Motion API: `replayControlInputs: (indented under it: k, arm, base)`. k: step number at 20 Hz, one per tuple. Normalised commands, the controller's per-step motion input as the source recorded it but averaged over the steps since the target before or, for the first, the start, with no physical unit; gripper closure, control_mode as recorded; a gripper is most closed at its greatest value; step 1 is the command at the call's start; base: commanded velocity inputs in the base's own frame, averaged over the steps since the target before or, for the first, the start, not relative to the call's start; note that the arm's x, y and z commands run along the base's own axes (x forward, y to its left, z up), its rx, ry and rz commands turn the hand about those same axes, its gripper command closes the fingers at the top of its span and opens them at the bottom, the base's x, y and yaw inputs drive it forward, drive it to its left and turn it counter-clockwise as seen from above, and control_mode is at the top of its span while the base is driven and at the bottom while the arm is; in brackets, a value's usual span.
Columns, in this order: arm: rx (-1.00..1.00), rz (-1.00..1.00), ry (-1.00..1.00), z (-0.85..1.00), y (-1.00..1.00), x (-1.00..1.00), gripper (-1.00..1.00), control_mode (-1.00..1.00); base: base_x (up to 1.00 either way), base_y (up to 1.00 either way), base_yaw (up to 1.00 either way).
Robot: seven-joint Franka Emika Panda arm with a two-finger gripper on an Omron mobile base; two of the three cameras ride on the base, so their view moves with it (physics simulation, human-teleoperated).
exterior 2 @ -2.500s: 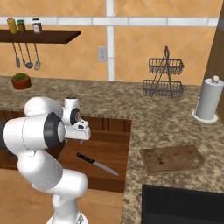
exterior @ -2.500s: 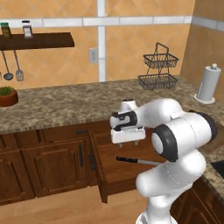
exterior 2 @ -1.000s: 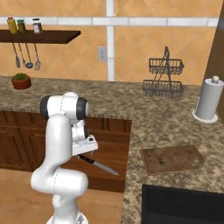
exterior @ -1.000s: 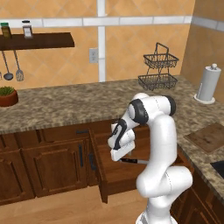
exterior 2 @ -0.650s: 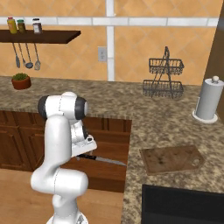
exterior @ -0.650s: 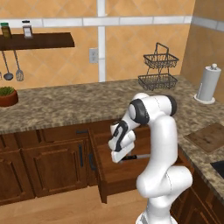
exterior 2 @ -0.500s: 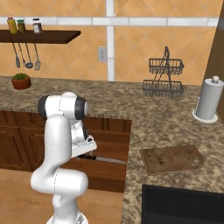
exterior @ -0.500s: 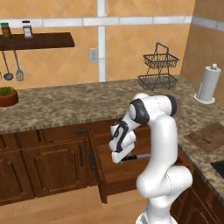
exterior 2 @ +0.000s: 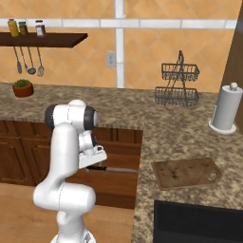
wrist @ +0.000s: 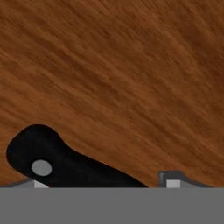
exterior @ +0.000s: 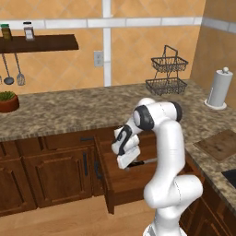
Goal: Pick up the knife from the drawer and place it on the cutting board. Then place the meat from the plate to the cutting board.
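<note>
In the open drawer (exterior: 120, 182), the gripper (wrist: 103, 183) straddles the knife (wrist: 65, 164) handle, jaws apart, not yet gripping. Judging by this, nothing has reached the cutting board (exterior 2: 186, 172) yet.

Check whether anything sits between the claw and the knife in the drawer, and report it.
Nothing visible does. In the hand view the claw is right at the knife: its black handle lies on the bare wooden floor of the drawer, between the two fingertips, with no other item between them.
</note>
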Motion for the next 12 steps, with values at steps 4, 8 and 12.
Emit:
replayControlInputs:
  k: [4,8,12]
  arm:
    - [0.0,0.06,-0.03,-0.18,0.0,0.04,1.0,-1.0]
    - [0.03,0.01,-0.13,0.3,0.32,-0.08,1.0,-1.0]
    - [0.07,0.0,-0.23,0.7,0.76,-0.26,1.0,-1.0]
  base:
    - [0.0,0.0,0.0]
    - [0.0,0.0,0.0]
    - [0.0,0.0,0.0]
